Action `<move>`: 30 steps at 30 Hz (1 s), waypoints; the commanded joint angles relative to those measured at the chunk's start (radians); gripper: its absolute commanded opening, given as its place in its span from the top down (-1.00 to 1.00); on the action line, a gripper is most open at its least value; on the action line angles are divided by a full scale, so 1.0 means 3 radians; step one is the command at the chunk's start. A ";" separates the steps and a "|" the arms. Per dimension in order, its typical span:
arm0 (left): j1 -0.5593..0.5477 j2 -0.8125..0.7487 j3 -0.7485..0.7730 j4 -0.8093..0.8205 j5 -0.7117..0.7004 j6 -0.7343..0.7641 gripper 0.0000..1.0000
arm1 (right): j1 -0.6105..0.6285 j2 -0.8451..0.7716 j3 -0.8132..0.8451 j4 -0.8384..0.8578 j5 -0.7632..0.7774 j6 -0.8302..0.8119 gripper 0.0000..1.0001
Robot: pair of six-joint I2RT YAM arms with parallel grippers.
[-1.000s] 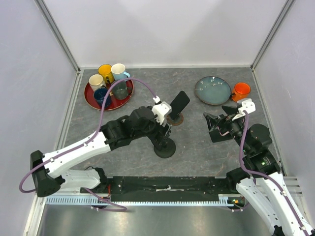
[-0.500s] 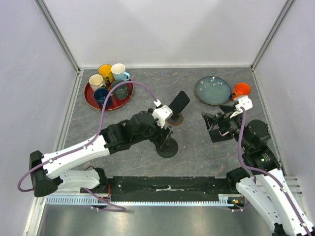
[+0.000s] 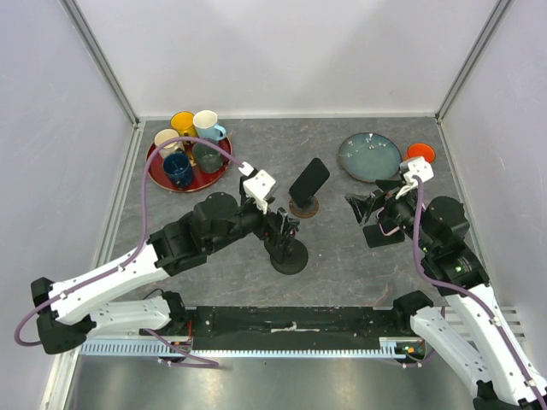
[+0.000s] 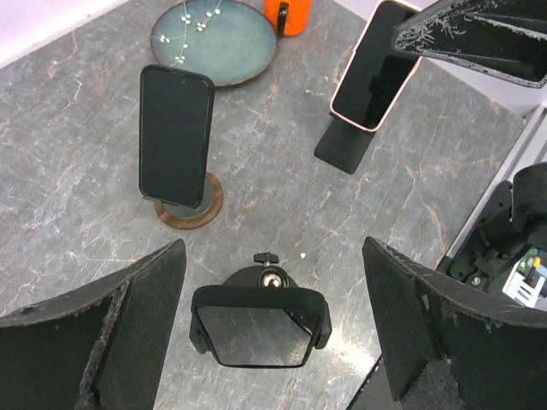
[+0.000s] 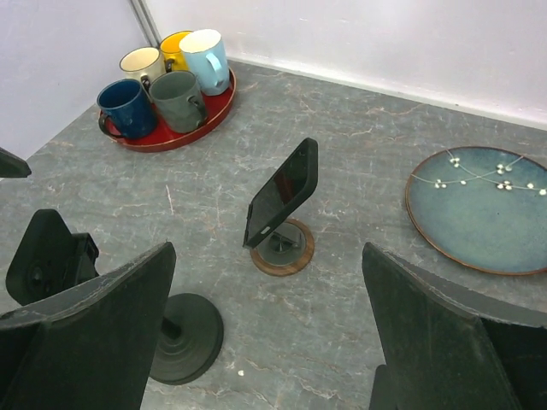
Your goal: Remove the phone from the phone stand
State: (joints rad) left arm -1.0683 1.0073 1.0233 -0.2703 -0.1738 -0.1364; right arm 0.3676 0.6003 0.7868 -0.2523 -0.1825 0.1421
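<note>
A black phone [image 3: 309, 178] leans tilted on a round wooden phone stand [image 3: 303, 207] mid-table; it also shows in the left wrist view [image 4: 175, 135] and the right wrist view [image 5: 282, 192]. My left gripper [image 3: 279, 225] is open, and an empty black clamp holder [image 4: 259, 325] on a round black base [image 3: 288, 257] stands below its fingers without touching them. A second phone in a pink case [image 4: 376, 81] rests on a black stand [image 4: 344, 152] right under my right gripper [image 3: 365, 211]. That gripper is open, holds nothing and faces the black phone.
A red tray [image 3: 159, 178] with several mugs sits at the back left. At the back right there is a blue-green plate [image 3: 368, 157] and, beside it, an orange mug [image 3: 419, 153]. White walls close in the table on three sides.
My left gripper has moved up from the clamp holder and its jaws have widened a little. The right gripper has edged left. Neither phone has moved.
</note>
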 commanded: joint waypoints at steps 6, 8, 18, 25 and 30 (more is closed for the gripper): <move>-0.0003 -0.0606 -0.0445 0.0293 -0.0509 -0.0466 -0.91 | 0.0012 0.0341 0.0516 -0.0334 -0.0322 0.0022 -0.96; 0.0002 -0.0739 -0.0527 0.0226 -0.0586 -0.0563 -0.91 | 0.0012 0.0463 0.0593 -0.0401 -0.0449 0.0068 -0.96; 0.0212 -0.1746 -0.1482 0.0083 -0.1261 -0.1048 -0.97 | 0.0114 0.1302 0.1299 -0.1142 -0.1089 0.0319 -0.96; 0.0207 -0.2799 -0.2229 0.0531 -0.1206 -0.1161 -0.96 | 0.0783 0.1715 0.1733 -0.1434 -0.0783 0.0462 -0.95; 0.0207 -0.3178 -0.2623 0.0788 -0.1058 -0.1095 -1.00 | 0.1458 0.2074 0.2055 -0.1643 -0.0389 0.0544 -0.84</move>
State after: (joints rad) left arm -1.0092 0.1047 0.2985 -0.1635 -0.5129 -0.4416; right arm 0.6853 1.1545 1.3136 -0.6731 -0.3923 0.2672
